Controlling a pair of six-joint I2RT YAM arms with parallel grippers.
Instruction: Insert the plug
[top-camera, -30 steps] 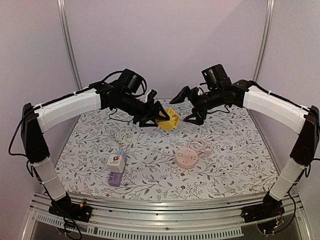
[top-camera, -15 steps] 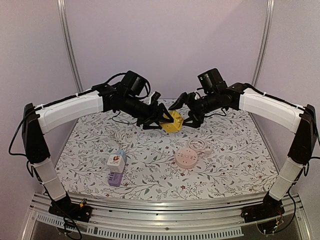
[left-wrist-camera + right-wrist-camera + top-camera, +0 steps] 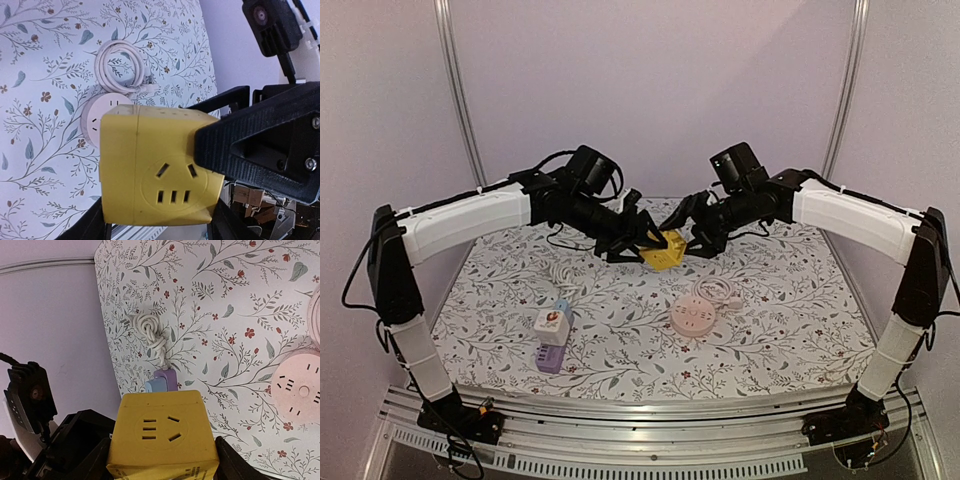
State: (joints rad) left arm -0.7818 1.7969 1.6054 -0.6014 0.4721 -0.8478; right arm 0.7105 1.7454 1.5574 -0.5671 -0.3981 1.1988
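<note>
A yellow cube socket [image 3: 662, 248] hangs in the air above the back of the table, with both grippers on it. My left gripper [image 3: 645, 245] is shut on it from the left; in the left wrist view the cube [image 3: 150, 170] fills the space between my fingers. My right gripper [image 3: 685, 240] has come in from the right. Its fingers press on both sides of the cube [image 3: 162, 432], whose socket face is towards the camera. A coiled white cord [image 3: 122, 65] with a plug end lies beside a pink round socket [image 3: 692, 316] on the table.
A purple power strip [image 3: 551, 355] with a white adapter [image 3: 551, 322] on it lies at the front left, and its knotted white cord [image 3: 563, 275] runs back from it. The floral cloth [image 3: 790, 310] covers the table, with metal posts at the back corners.
My right gripper has closed its wide-open jaws round the yellow cube. The left gripper kept its hold on the cube.
</note>
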